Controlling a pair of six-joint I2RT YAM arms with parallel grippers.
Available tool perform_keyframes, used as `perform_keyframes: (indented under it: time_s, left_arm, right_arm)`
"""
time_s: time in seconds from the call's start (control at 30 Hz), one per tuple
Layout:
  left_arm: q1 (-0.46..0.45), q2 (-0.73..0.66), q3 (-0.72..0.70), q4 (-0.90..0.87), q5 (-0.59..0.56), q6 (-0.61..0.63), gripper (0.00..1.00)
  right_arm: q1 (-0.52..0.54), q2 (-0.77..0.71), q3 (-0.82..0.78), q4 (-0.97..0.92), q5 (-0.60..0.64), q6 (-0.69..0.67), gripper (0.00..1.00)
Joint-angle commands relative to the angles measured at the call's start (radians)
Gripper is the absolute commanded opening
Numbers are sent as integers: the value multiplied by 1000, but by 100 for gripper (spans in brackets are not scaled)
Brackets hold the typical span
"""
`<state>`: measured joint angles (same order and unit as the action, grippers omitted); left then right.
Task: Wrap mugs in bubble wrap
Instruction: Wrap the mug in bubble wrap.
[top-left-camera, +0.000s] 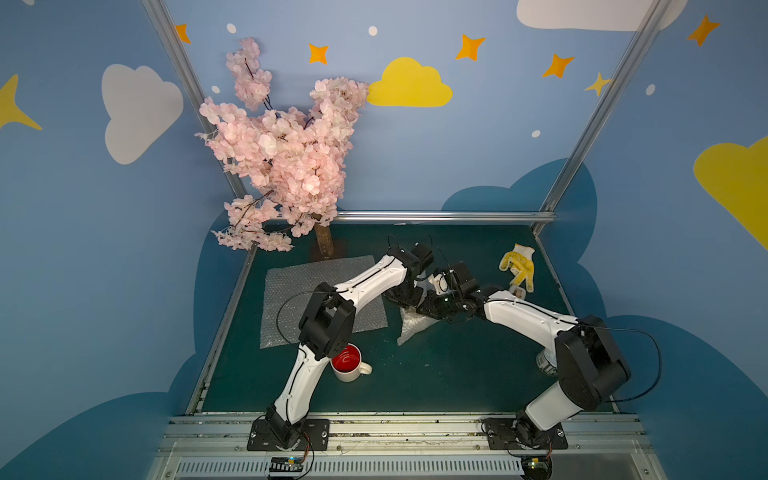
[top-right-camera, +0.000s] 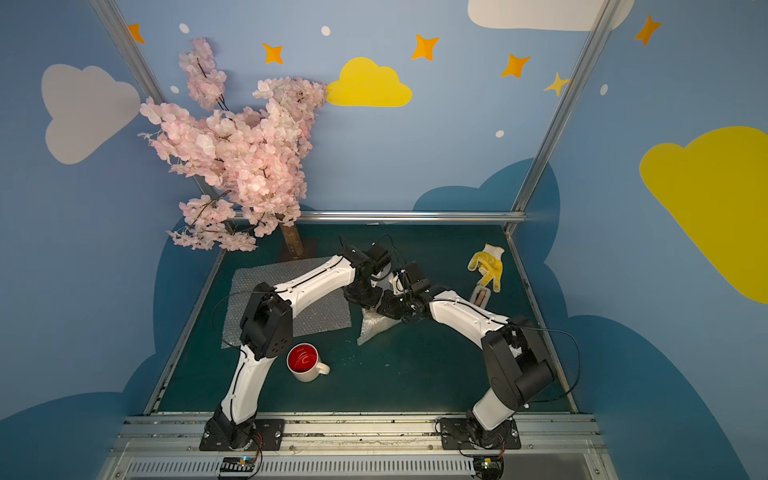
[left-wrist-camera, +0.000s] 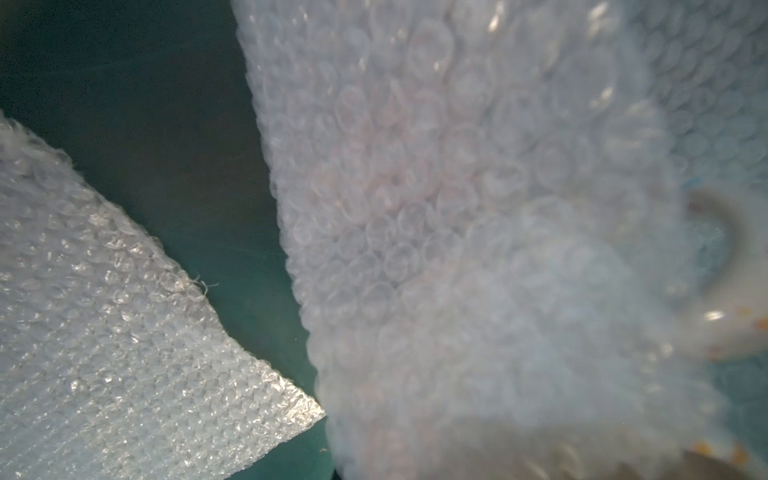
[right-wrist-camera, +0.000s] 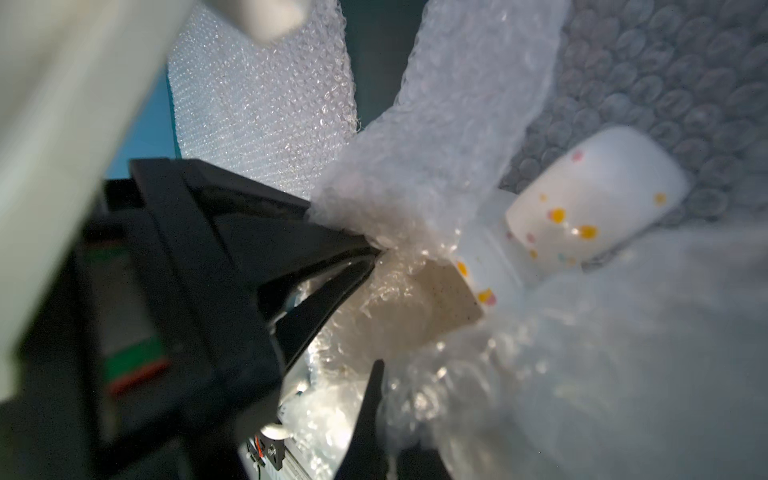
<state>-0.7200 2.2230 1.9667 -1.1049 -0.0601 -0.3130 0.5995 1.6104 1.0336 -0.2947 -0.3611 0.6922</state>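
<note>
Glossy red-glazed ceramic mug (top-left-camera: 349, 363); clear bubbled plastic wrap (top-left-camera: 291, 286); matt dark-green table (top-left-camera: 436, 374); knitted cloth glove (top-left-camera: 519, 264); brushed metal rail (top-left-camera: 415, 428).

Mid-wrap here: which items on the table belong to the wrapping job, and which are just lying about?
Job:
- red-inside mug, unwrapped
- flat bubble wrap sheet
- crumpled bubble wrap around the speckled mug, pinched by the left gripper

Lying about:
- yellow glove
- blossom tree
- can, mostly behind the right arm
</note>
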Motion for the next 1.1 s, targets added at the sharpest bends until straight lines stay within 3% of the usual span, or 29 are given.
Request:
perform_keyframes:
  time_s: [0.0, 0.07, 0.1, 0.13, 0.23, 0.67, 0.87, 0.97, 1.07]
  left_arm:
    - [-27, -35, -36, 64, 82, 44, 11]
    - [-24, -58, -50, 89, 90, 47, 23]
    - [-22, -67, -54, 96, 92, 46, 36]
    - [-21, -72, -50, 94, 94, 45, 42]
    - [-7, -84, -35, 77, 83, 38, 50]
    - [66, -262, -94, 53, 87, -3, 62]
    - [71, -319, -249, 58, 222, -160, 65]
    - [70, -365, -384, 191, 261, -253, 68]
    - [69, -385, -432, 263, 265, -316, 70]
  right_arm:
    - [16, 56, 50, -61, 177, -10, 0]
    - [25, 60, 56, -94, 204, -1, 0]
    - [28, 59, 54, -102, 217, 9, 0]
    - [30, 57, 47, -99, 223, 21, 0]
    - [30, 61, 45, -83, 219, 40, 0]
    - [30, 74, 94, -92, 222, 65, 0]
    - [29, 68, 90, -77, 229, 98, 0]
    - [29, 62, 82, -73, 235, 104, 0]
    - [29, 60, 82, -76, 234, 103, 0]
